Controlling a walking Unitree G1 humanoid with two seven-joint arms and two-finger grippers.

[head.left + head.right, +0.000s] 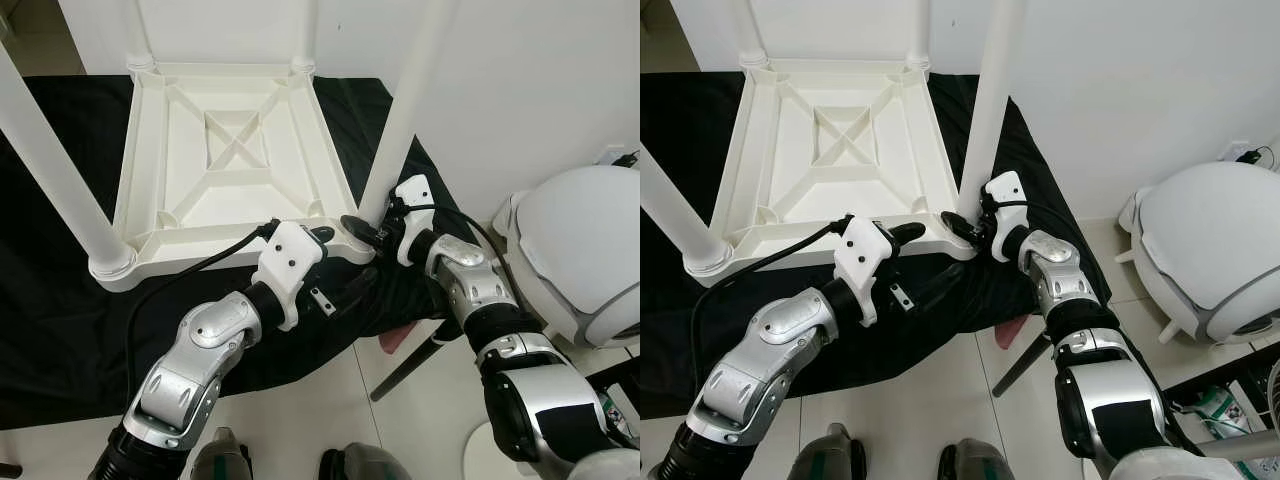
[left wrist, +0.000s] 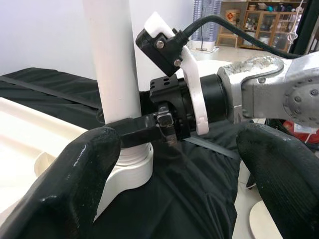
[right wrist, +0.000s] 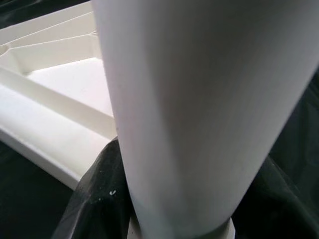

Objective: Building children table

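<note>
Children's table, white plastic, lies upside down on a black cloth spread over a raised table; ribbed underside faces up, with an X-shaped brace at centre. All four corner sockets carry white tubular legs standing upward: near-right leg, near-left leg, and two far legs at the back corners, cropped by the frame top. Right tool sits at the base of the near-right leg, just above its socket; in the left wrist view one black finger lies flat across the front of the leg, touching it. The right wrist view is taken up close against the same leg, with the table frame behind it and black cloth around the socket. Fingers read as pinching the leg, one on each side of it. Left tool rests at the near edge of the table top, just beside the same corner and close to the right tool, not holding anything; its two padded fingers are spread wide, framing the leg and the right tool between them. A black cable runs from the left wrist across the cloth. Surroundings: pale tiled floor in front of the cloth, a white dome-shaped object to the right, white wall behind.
</note>
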